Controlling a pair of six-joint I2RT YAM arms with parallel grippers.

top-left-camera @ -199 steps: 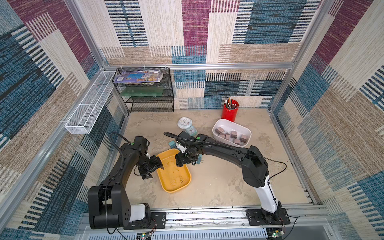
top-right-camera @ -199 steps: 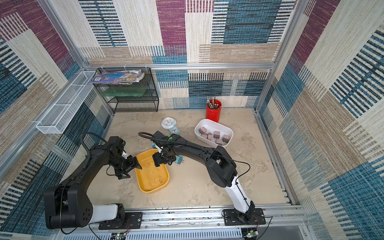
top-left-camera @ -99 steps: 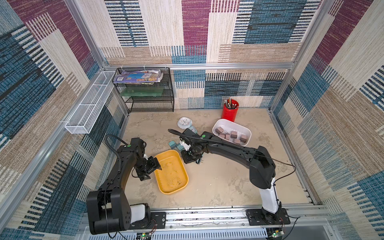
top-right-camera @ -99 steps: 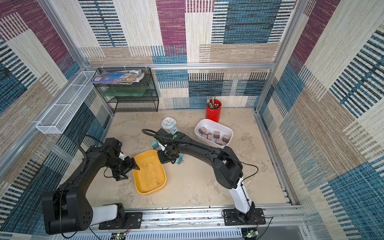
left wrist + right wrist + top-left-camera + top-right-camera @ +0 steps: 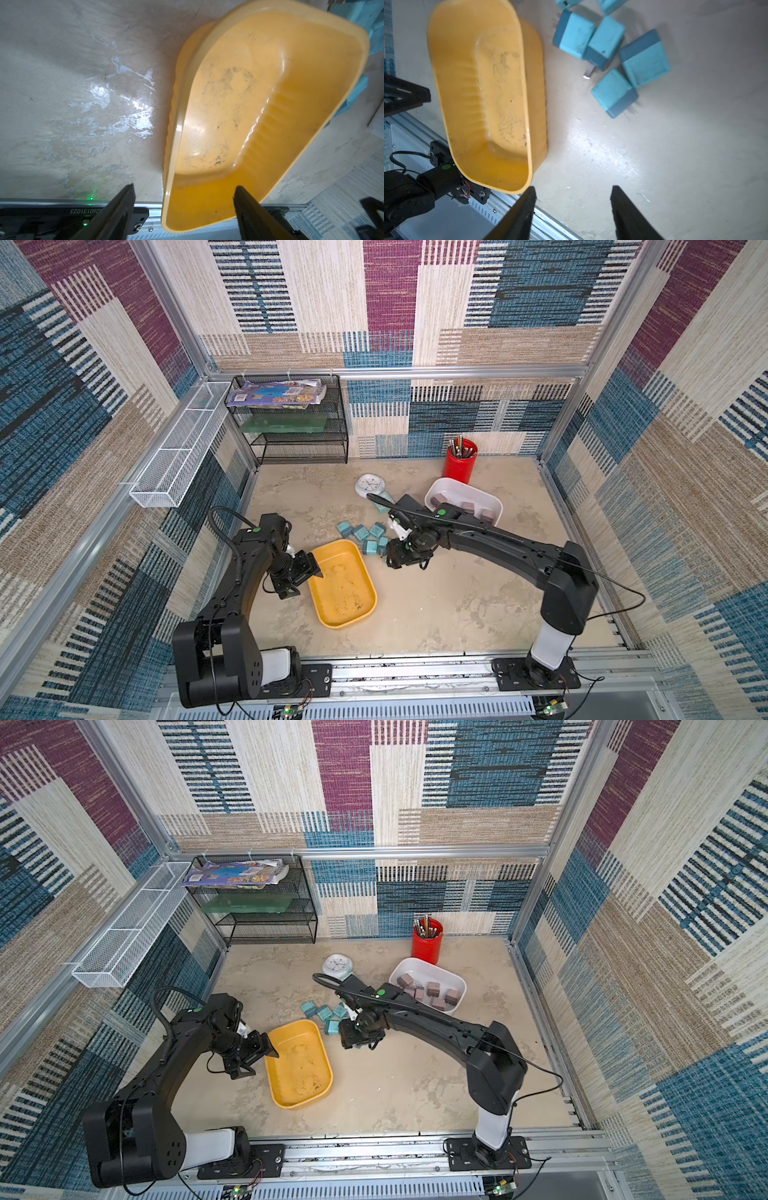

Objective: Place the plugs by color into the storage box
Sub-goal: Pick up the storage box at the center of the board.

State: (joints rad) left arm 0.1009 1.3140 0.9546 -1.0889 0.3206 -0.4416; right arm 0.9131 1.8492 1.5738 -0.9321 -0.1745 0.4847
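My left gripper (image 5: 185, 187) is open wide. Its two fingers stand on either side of a corner rim of the yellow tub (image 5: 249, 104), one inside and one outside, and they do not pinch it. My right gripper (image 5: 573, 188) is also open and holds nothing; it hangs over bare floor near the yellow tub. The blue plugs (image 5: 608, 41) lie in a loose group on the floor just beside the yellow tub. The brown plugs (image 5: 433, 989) are in the white tub (image 5: 432, 969) further back.
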